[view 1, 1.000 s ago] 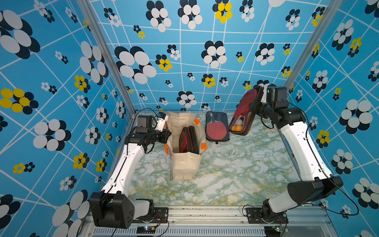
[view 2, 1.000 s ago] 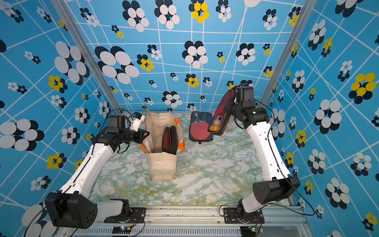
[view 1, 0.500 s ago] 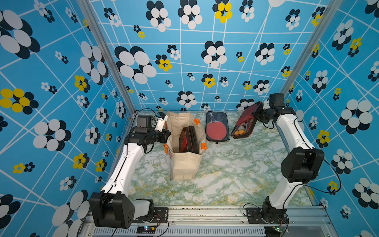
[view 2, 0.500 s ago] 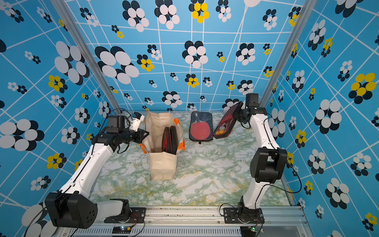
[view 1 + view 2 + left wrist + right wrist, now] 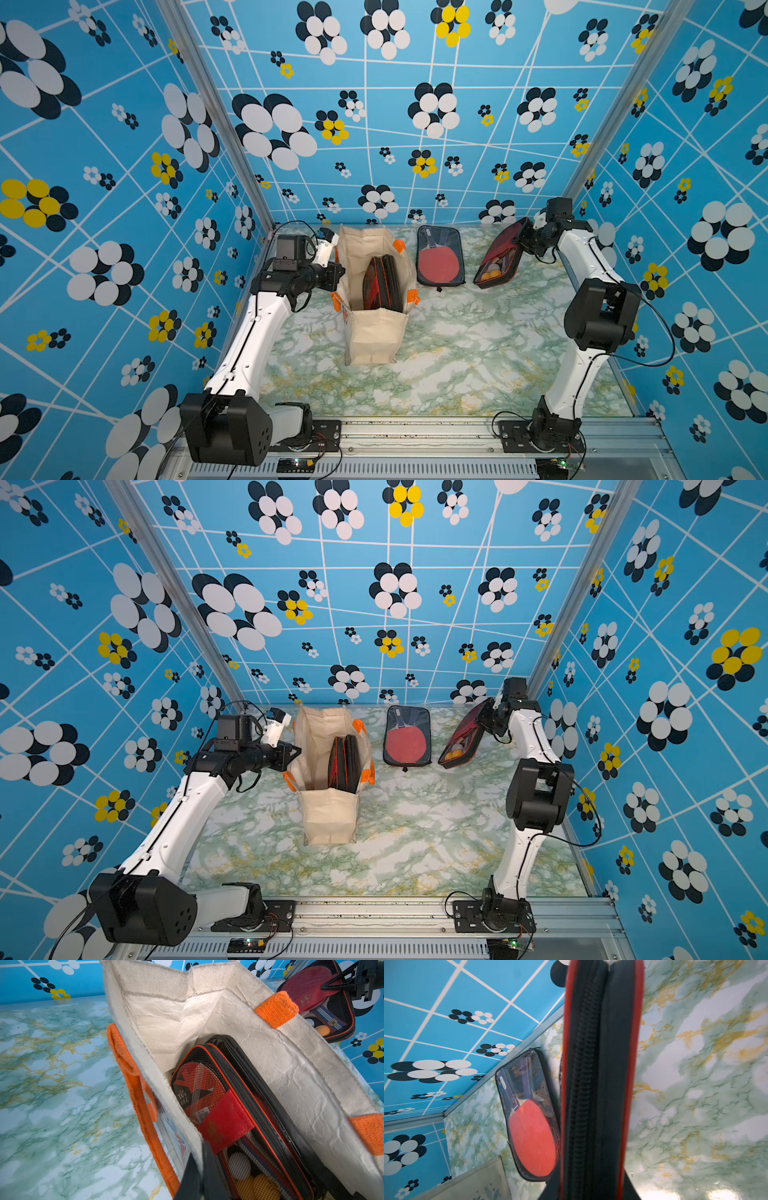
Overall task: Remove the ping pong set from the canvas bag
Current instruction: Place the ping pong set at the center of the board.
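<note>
Canvas bag (image 5: 376, 332); boxy, coarse cream weave

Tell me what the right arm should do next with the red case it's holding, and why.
Probably lay it flat and release it. The right gripper holds the red-trimmed paddle case tilted, low end by the marble table, beside the clear-front case lying flat there. More cases stand in the canvas bag, whose rim the left gripper pinches.
</note>
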Motion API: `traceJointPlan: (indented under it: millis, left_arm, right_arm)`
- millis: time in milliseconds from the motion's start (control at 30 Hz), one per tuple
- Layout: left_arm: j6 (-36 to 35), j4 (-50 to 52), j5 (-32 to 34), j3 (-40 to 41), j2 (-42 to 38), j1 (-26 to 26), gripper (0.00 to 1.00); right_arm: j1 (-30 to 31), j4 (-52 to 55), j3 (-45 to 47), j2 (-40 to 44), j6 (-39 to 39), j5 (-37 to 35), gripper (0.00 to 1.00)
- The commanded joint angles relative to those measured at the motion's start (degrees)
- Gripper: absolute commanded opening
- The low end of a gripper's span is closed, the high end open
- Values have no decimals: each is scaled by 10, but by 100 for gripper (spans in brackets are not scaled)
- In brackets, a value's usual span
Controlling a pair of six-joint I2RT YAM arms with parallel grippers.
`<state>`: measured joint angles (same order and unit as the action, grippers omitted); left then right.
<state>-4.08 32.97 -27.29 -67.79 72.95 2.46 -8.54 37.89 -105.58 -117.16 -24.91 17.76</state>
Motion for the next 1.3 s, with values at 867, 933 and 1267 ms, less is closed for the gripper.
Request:
traceJointPlan:
  millis: [867,933,1267]
  left_arm:
    - [8,-16,-29,11,-2,-15,0]
    - [9,-16,-30,10,-1,-14,0]
    - [8,-17,-30,11,-1,-11,0]
  right_arm:
    - [-9,-55,-111,-186,52,132,44]
    - [-17,-55,-108,-189,45,132,49]
    - [-44,-61,-115,-204,16,143,64]
